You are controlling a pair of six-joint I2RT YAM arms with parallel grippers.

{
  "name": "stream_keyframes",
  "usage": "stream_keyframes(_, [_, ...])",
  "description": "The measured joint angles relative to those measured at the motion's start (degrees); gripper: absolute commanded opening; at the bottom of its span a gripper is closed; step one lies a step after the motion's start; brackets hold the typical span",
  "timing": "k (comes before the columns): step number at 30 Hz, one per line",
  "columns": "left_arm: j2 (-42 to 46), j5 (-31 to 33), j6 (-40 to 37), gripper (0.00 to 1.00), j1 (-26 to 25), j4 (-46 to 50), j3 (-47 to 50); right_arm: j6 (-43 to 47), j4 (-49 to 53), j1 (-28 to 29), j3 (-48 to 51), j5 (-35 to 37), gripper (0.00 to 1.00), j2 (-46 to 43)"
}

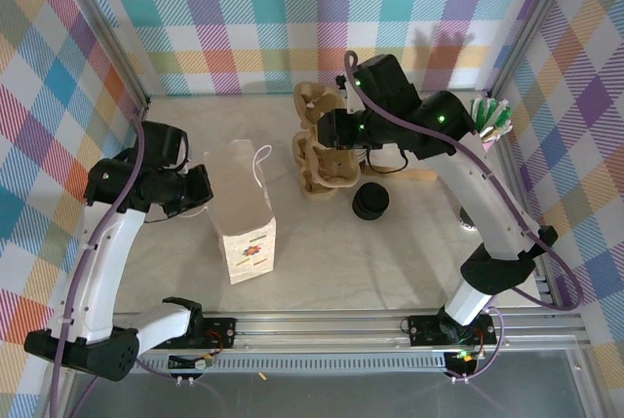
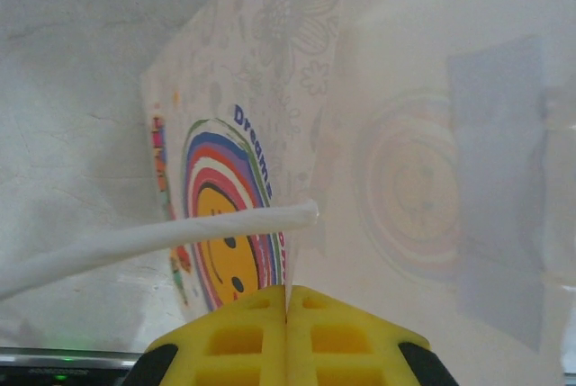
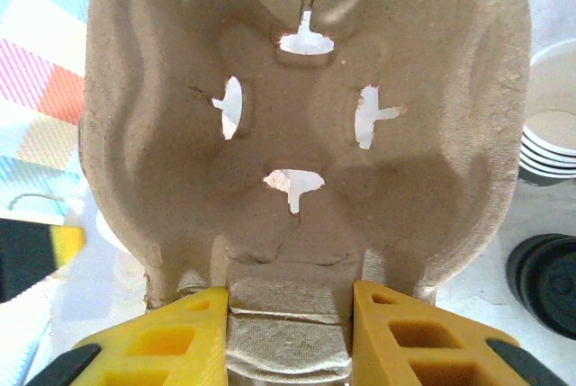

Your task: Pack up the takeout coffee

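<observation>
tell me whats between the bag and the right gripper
The cup carrier, which the right gripper holds by its edge; then bare table up to the bag. The top view shows this.

Bright plaid walls (image 1: 292,9) enclose three sides, joined at the corners by grey metal posts (image 1: 109,43); the pale, wrinkled table (image 1: 370,262) ends at an aluminium rail (image 1: 331,325)

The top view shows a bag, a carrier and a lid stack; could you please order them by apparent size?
1. the bag, though it stands tall, nearer the camera.
2. the carrier, close behind and partly hidden, so these two are unsure.
3. the lid stack, clearly smallest.
</observation>
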State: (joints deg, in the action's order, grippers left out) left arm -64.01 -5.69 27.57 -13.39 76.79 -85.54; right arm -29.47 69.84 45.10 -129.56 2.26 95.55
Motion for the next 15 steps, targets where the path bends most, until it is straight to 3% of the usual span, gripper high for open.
stream_keyframes(15, [2.8, -2.8, 9.4, 0.0, -4.2, -6.8, 4.5, -5.1, -0.6, 3.1, -7.4, -5.8, 0.32, 0.9])
